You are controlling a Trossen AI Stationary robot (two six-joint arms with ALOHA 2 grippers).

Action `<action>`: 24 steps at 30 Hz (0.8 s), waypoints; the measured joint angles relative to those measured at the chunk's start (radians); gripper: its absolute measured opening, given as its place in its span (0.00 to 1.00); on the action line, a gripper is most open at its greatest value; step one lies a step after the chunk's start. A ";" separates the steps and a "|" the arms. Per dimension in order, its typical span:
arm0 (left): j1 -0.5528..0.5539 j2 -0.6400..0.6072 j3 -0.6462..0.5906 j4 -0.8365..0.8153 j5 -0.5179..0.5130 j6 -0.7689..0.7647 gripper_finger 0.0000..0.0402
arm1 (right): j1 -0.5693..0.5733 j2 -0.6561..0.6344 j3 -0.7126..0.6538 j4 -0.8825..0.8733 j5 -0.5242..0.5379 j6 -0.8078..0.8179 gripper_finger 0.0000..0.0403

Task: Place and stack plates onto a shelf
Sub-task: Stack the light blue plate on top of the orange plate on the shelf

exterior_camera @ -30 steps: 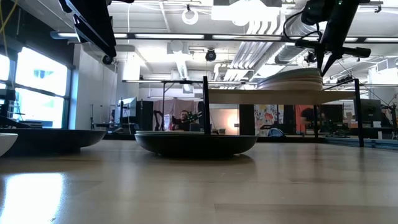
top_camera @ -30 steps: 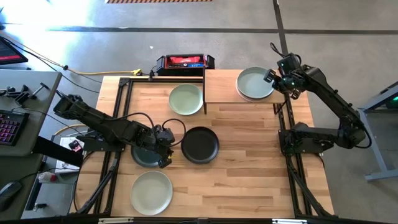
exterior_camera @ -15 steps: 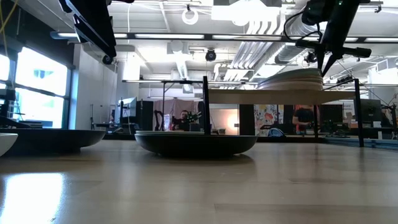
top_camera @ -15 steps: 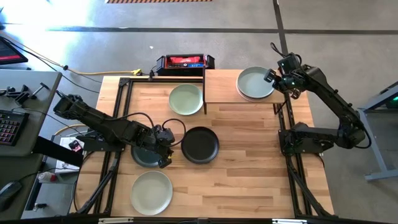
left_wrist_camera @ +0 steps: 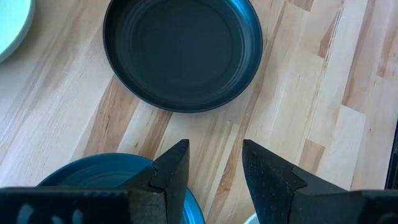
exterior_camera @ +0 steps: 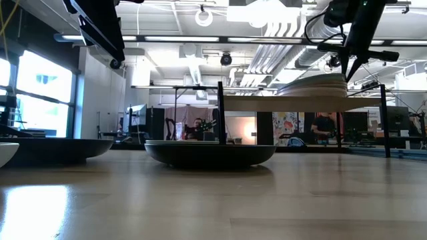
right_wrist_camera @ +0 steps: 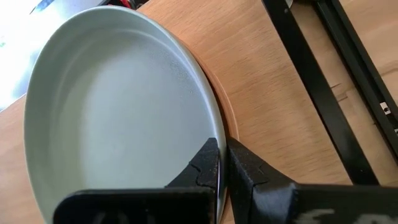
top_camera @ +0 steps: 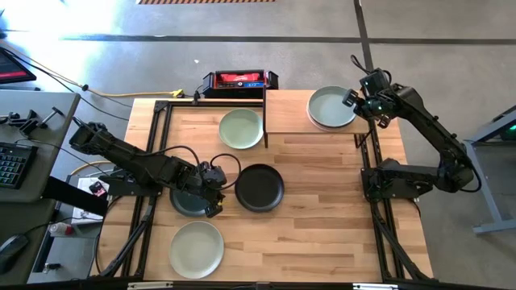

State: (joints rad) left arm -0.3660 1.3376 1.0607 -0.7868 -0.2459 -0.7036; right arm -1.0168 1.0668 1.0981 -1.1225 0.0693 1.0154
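Nothing has shifted: my right pincer (right_wrist_camera: 222, 163) stays clamped on the grey-green plate (top_camera: 330, 107), resting on the shelf (top_camera: 286, 113); release comes next. My left pincer (left_wrist_camera: 214, 163) hangs open above the teal plate (top_camera: 189, 200).

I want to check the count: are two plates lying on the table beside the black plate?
No. In the high view three more lie on the table: a teal plate and two pale green plates, besides the black plate.

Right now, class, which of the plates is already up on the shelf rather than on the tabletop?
The grey-green plate, gripped at its rim by the right gripper, sits on the shelf. The sage green, black, dark teal and pale green plates all lie on the tabletop.
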 joint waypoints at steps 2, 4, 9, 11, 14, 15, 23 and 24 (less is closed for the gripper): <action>0.000 0.000 0.000 0.000 0.000 0.000 0.34 | 0.000 0.000 0.000 0.000 0.000 0.001 0.00; 0.000 0.000 0.000 0.000 0.000 0.000 0.34 | 0.000 0.000 0.000 0.000 0.002 -0.001 0.00; 0.000 0.000 0.000 0.000 0.000 0.000 0.34 | -0.008 0.000 0.000 -0.001 0.004 -0.003 0.00; 0.000 0.000 0.000 0.000 0.000 0.000 0.34 | -0.017 0.000 0.000 -0.001 -0.004 -0.003 0.00; 0.000 0.000 0.000 0.000 0.000 0.000 0.34 | -0.026 0.000 0.000 0.000 -0.016 -0.009 0.04; 0.000 0.000 0.000 0.000 0.000 0.000 0.34 | -0.029 0.000 0.000 0.000 -0.017 -0.012 0.06; 0.000 0.000 0.000 0.000 0.000 0.000 0.34 | -0.052 -0.014 0.000 0.001 -0.017 -0.066 0.31; 0.000 0.000 0.000 0.000 0.000 0.000 0.34 | -0.056 -0.021 0.000 0.001 -0.017 -0.075 0.34</action>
State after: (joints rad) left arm -0.3660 1.3376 1.0603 -0.7868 -0.2462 -0.7036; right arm -1.0723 1.0462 1.0981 -1.1210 0.0525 0.9407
